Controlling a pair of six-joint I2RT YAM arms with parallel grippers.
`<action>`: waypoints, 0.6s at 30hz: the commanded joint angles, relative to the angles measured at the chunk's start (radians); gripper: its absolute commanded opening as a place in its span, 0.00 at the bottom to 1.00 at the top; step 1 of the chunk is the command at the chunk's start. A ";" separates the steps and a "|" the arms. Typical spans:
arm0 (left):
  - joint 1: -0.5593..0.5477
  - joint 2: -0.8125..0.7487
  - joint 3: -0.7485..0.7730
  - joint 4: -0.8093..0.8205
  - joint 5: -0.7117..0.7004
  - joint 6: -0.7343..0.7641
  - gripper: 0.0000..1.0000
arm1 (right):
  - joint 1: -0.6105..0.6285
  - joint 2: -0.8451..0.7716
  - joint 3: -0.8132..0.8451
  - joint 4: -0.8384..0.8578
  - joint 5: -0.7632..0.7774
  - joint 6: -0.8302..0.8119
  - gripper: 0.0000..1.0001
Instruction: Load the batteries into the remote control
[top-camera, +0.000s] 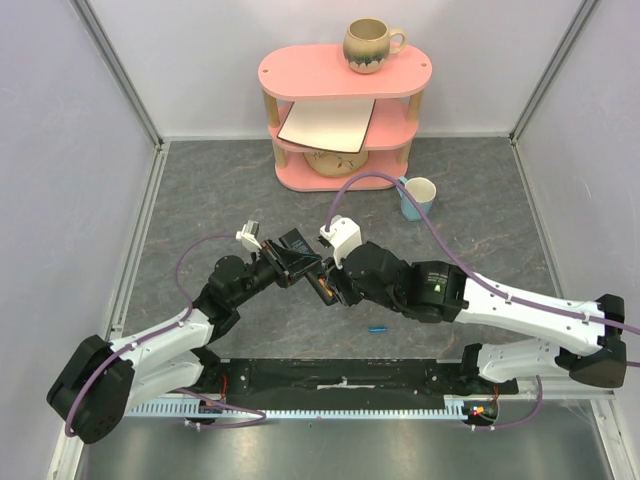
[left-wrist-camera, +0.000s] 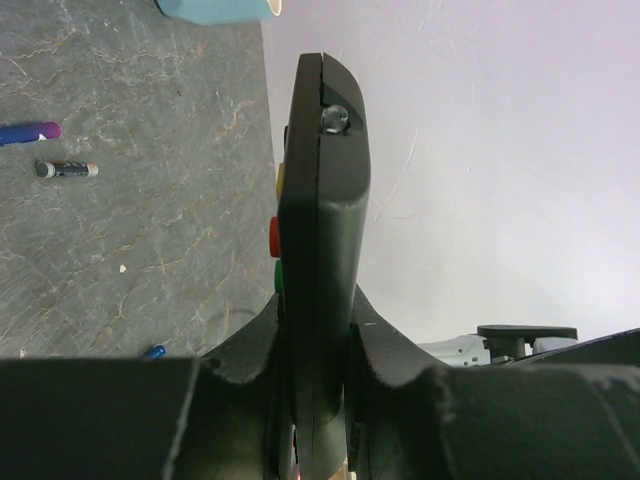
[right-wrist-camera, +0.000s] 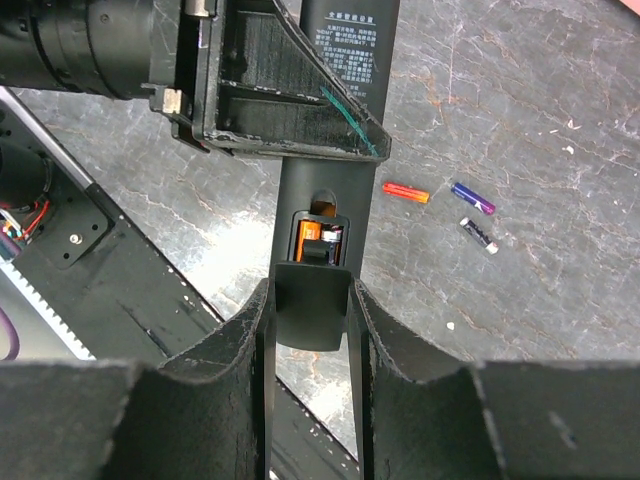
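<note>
Remote control (right-wrist-camera: 340, 190) was off the desk (top-camera: 200, 190), over its middle, held by the left arm.
Left jaws were clamped on it partway along. It sat edge-on in the left wrist view, with yellow, red and green buttons (left-wrist-camera: 274, 236) down one side.
Right jaws were closed on the loose battery cover, over the end of the battery bay. The bay was open, with one orange-wrapped battery (right-wrist-camera: 318, 238) seated inside.
The back of the remote carried a block of small white print (right-wrist-camera: 350, 40), too small to read.

Loose on the desk beside the remote:
- red-orange battery (right-wrist-camera: 406, 192)
- purple-blue battery (right-wrist-camera: 472, 198)
- dark battery (right-wrist-camera: 478, 234) with pale ends, its label unreadable

Blue battery (top-camera: 377, 328) lay nearer the near edge, right of centre.

Pink shelf (top-camera: 345, 72) stood at the far edge, mid-desk, with a mug (top-camera: 370, 45) on top, a white plate (top-camera: 327, 125) on the middle tier and a bowl (top-camera: 335, 160) below. Pale blue cup (top-camera: 418, 197) stood just beside the shelf's right foot, and a purple cable (top-camera: 375, 176) arced past it. In the top view the arms hid most of the remote.
</note>
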 joint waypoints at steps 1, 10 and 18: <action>-0.004 -0.015 0.036 0.046 0.000 0.001 0.02 | 0.011 -0.010 -0.054 0.088 0.057 0.032 0.00; -0.004 -0.028 0.019 0.061 0.006 -0.010 0.02 | 0.019 -0.039 -0.099 0.161 0.095 0.060 0.00; -0.004 -0.021 0.012 0.075 0.006 -0.015 0.02 | 0.025 -0.070 -0.100 0.191 0.126 0.060 0.00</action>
